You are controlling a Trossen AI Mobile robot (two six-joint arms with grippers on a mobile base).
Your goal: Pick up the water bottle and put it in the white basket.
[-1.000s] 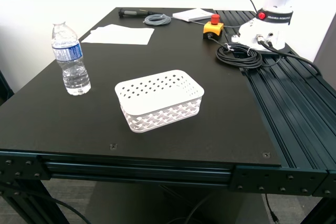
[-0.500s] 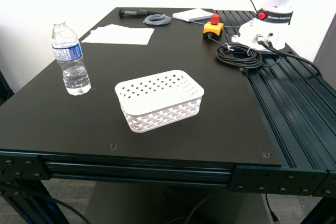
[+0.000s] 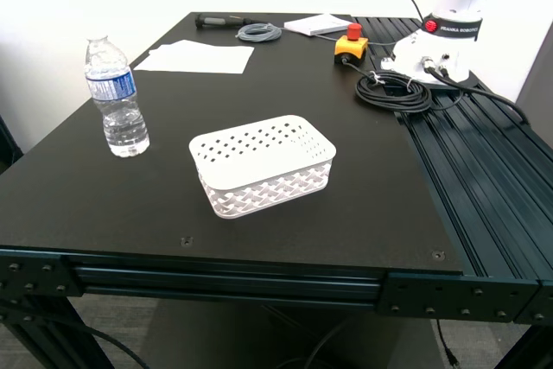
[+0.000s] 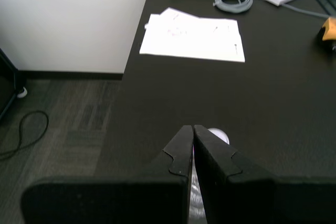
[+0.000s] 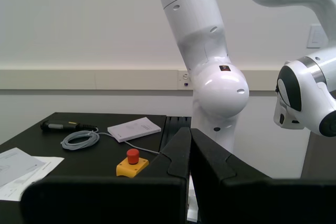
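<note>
One water bottle point(image 3: 115, 97) stands upright near one white basket point(image 3: 263, 164)

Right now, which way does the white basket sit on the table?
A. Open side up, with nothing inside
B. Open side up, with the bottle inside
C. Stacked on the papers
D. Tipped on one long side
A. In the exterior view the white basket shows its open side on top with the lattice sides below it, and the water bottle stands apart from it, toward the exterior view's left.
</note>
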